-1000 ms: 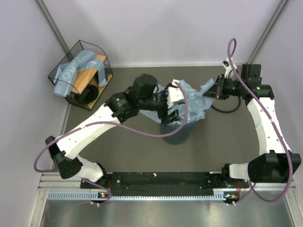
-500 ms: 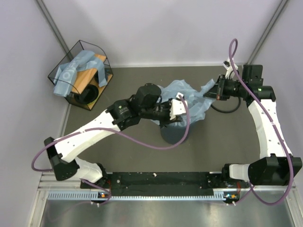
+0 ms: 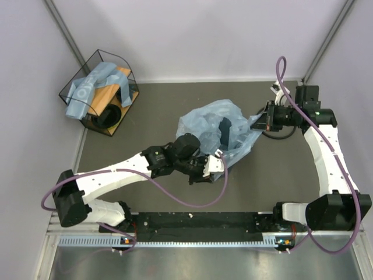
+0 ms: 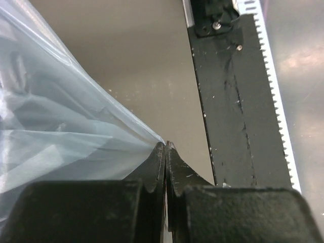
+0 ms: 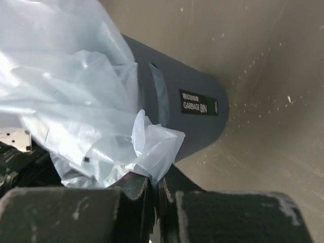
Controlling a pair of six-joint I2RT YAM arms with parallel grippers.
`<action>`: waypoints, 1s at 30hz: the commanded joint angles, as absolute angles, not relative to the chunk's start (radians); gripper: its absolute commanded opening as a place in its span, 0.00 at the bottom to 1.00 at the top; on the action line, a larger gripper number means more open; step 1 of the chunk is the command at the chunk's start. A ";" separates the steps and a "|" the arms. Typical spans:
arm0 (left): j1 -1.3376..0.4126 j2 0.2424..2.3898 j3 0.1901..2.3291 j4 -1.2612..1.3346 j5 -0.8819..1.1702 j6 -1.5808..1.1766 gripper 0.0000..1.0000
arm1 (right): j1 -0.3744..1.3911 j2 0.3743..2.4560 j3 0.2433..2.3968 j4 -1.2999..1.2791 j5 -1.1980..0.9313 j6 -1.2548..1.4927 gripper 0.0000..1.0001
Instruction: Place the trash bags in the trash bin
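A light-blue translucent trash bag is stretched wide between both grippers and covers the trash bin, which shows only as a dark shape through the film. My left gripper is shut on the bag's near edge; in the left wrist view its jaws meet with the film running into them. At the bag's right edge my right gripper is also shut, and a crumpled tuft of bag sticks out of its jaws. Behind the tuft stands the bin's dark blue-grey wall with a label.
A black wire basket with a wooden base holds more light-blue bags at the back left corner. Pale walls close in the table on three sides. The black toothed rail with the arm bases runs along the near edge.
My left gripper shut on the bag over the bin and pulled its edge toward the near side. The bag spread out and now hides the bin. The right gripper held its grip.
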State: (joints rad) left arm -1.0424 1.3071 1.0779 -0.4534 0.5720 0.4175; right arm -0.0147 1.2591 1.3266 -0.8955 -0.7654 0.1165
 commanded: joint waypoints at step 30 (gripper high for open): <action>-0.934 1.351 1.476 -0.331 0.097 0.404 0.56 | -0.006 1.293 1.322 -0.821 -0.782 0.058 0.02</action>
